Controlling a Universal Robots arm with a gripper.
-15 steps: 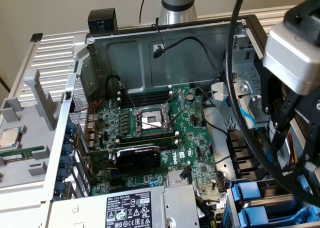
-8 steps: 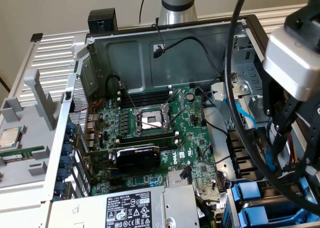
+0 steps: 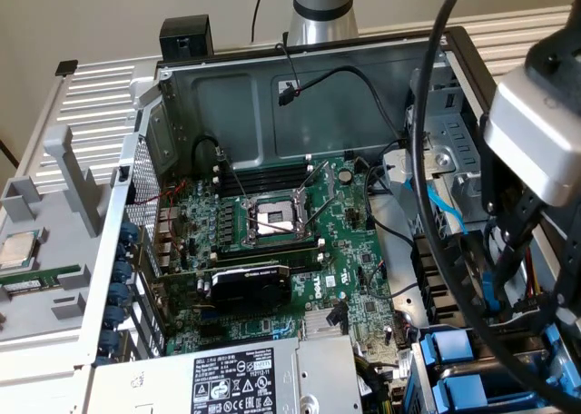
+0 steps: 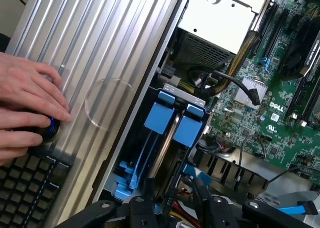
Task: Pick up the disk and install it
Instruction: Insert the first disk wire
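Disk (image 4: 160, 119) first: I read it as the blue-framed unit standing edge-on in the drive bay (image 4: 176, 90), at the corner of the case between the ridged panel (image 4: 100, 53) and the motherboard (image 4: 280, 113). Its blue tab sits about level with the bay's mouth. A second blue tab (image 4: 189, 131) is just beside it, and I can't say whether that is the same carrier or a neighbour. The gripper (image 4: 182, 210) hangs right over the near end of that bay. Whether it is clamped on the disk or clear of it I cannot tell, because the contact is hidden. My call is that this is the seating stage, well along, with the disk in its slot but not provably home. Doing it well means pressing straight down the line of the blue rails with no twist. That plastic frame will probably flex and bind if one side leads. Keep an eye on the red and yellow wires (image 4: 186, 193) touching or nearly touching the gripper's underside, and on the black cable (image 4: 235, 83) looping past the tabs near the power supply (image 4: 220, 18). Either one could get pinched or dragged. A person's hand (image 4: 30, 98) rests on a blue-lit knob (image 4: 47, 125) beside a keyboard (image 4: 25, 183). Small, slow inputs look like the right touch here.
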